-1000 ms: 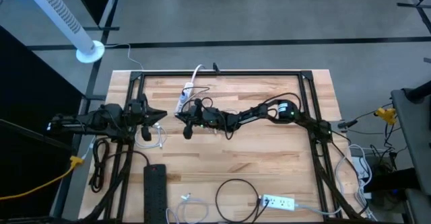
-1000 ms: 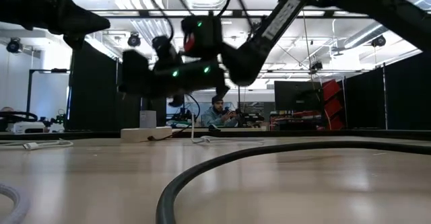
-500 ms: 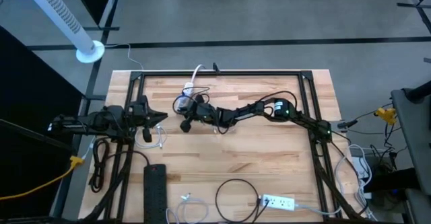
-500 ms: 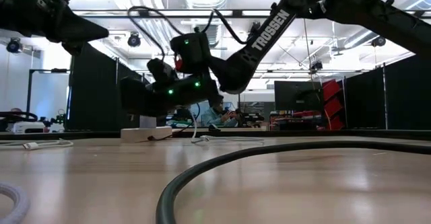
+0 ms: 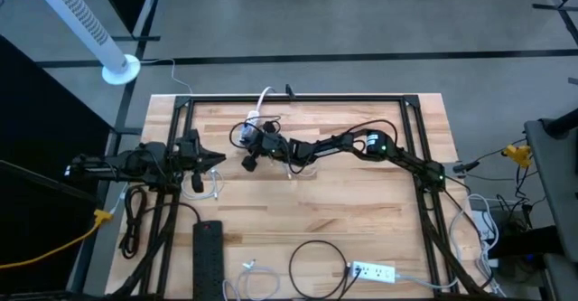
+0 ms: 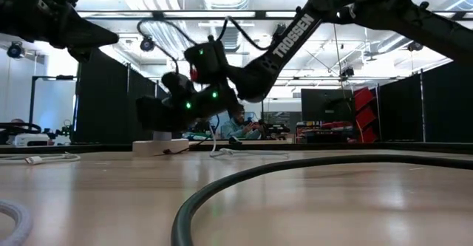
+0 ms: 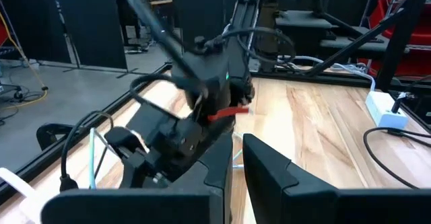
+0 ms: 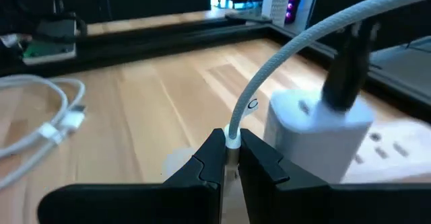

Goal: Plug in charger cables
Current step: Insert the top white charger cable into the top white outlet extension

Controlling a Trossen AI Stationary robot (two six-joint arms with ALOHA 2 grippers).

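Note:
My right gripper [image 5: 251,152] reaches across the table's far middle, beside a white power strip [image 5: 248,129]. It is shut on a white braided charger cable [image 8: 283,56]. A white charger block [image 8: 316,126] sits plugged into that strip [image 8: 387,153], with a black plug [image 8: 347,69] above it. Another white cable [image 5: 213,183] lies in loose loops on the table's left part [image 8: 40,116]. My left gripper [image 5: 213,160] waits shut above the table's left side, near those loops. My right gripper pinches the white cable's plug end [image 8: 231,142] between its two fingertips, just below the collar. The cable rises out of the fingers and arcs over the charger block. The held end hangs clear of the table, close beside the block.
A black power strip [image 5: 207,256] lies at the near left and a second white strip [image 5: 373,271] at the near right. A black cable loop [image 5: 316,265] lies between them. A yellow cord [image 5: 54,247] runs off the left. A black frame rail [image 5: 289,98] borders the far edge.
My right gripper has carried the white cable's end toward the table's far left, up to the white power strip, and has come down lower over it. It has stayed shut on the cable.

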